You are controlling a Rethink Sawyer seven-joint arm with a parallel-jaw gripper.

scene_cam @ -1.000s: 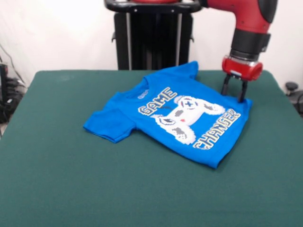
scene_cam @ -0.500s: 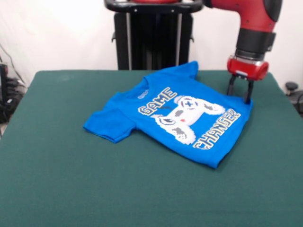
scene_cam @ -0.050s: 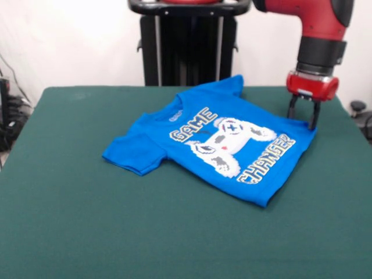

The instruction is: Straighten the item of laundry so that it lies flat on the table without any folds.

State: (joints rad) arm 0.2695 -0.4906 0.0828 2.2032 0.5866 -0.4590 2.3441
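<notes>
Pincer [scene_cam @ -0.050s: 303,117], black two-fingered under my red wrist, has its fingers spread apart, tips at the hem corner of the small bright blue short-sleeved T-shirt [scene_cam @ -0.050s: 212,142]; whether fabric sits between them I cannot tell. From my pincer the shirt spreads out toward the middle of the large dark green felt-covered table [scene_cam @ -0.050s: 87,221], print side up, white pixel controller and "GAME CHANGER" lettering showing. One sleeve lies at the end of the shirt farthest from my pincer, the other sleeve near the table's edge beside the black pedestal [scene_cam @ -0.050s: 186,46]. Shirt looks mostly flat.
</notes>
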